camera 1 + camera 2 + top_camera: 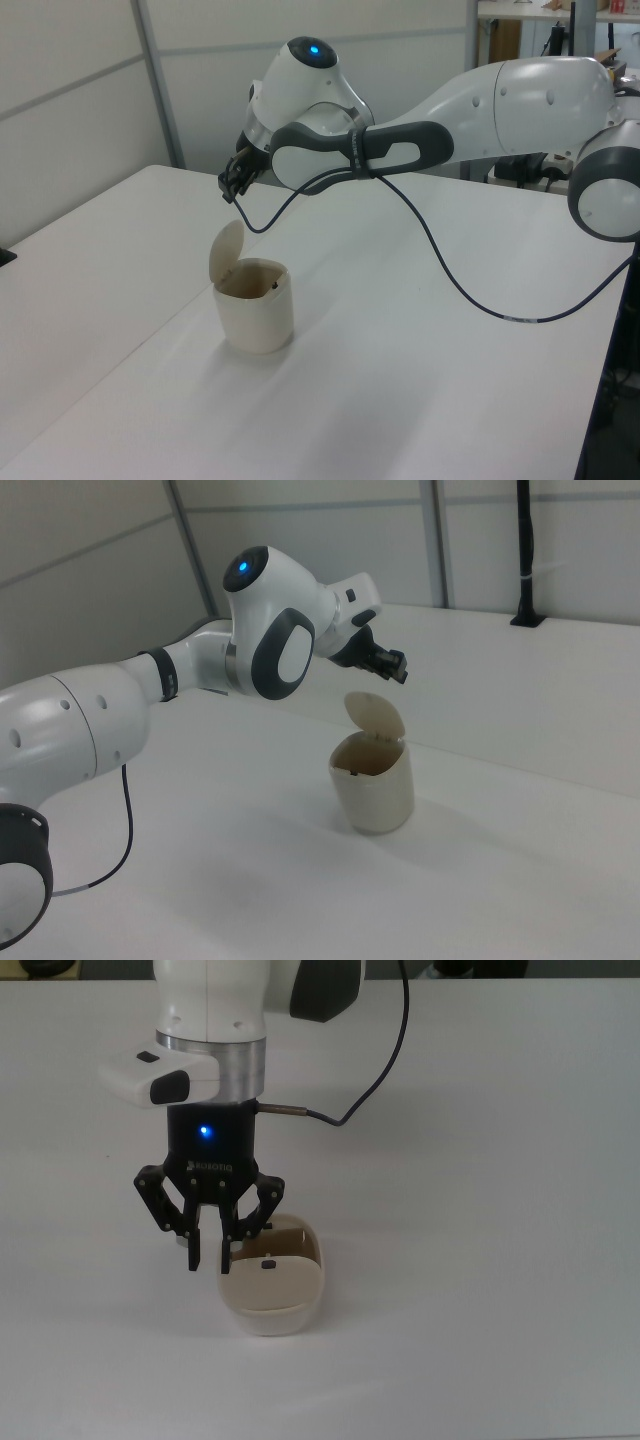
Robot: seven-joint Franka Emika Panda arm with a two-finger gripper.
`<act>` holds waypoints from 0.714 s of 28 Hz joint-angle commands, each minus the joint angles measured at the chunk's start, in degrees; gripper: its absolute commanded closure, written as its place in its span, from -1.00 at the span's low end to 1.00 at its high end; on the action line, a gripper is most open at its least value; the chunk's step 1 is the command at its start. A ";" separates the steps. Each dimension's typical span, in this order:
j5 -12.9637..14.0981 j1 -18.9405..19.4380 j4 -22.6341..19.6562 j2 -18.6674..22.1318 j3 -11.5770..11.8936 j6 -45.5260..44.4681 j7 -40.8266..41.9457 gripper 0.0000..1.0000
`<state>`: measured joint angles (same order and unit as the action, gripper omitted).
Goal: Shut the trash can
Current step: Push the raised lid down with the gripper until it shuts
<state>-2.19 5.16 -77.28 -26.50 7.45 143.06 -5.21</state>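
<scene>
The trash can (272,1312) is a small cream bin standing on the white table, also seen in the left view (255,312) and the right view (372,785). Its beige lid (270,1282) stands raised on its hinge, as the side views show (226,250) (372,716), and the can's mouth is uncovered. A tiny black button (268,1263) marks the lid. My gripper (210,1258) (230,187) (393,666) hangs in the air over the can's hinge side, a little above the raised lid. Its fingers are open with a narrow gap and hold nothing.
The white arm (400,150) reaches across the table from the left view's right, with a black cable (470,290) looping down from it. A seam between two tabletops (190,310) runs just beside the can. The table edge (598,380) lies at the left view's right.
</scene>
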 commanded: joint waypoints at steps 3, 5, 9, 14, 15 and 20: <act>-1.24 0.82 0.20 -0.66 0.37 1.35 -1.20 1.00; -1.24 0.82 0.02 -0.75 0.37 1.35 -1.20 1.00; -1.24 0.99 -0.06 -0.93 0.37 1.17 -0.94 1.00; -2.29 2.49 -1.12 -0.93 0.19 0.91 -0.68 1.00; -2.55 2.49 -1.38 -0.93 0.11 0.82 -0.68 1.00; -3.08 2.75 -2.17 -0.93 0.11 -0.84 0.02 1.00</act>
<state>-3.86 7.41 -77.70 -27.98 7.34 143.23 -5.18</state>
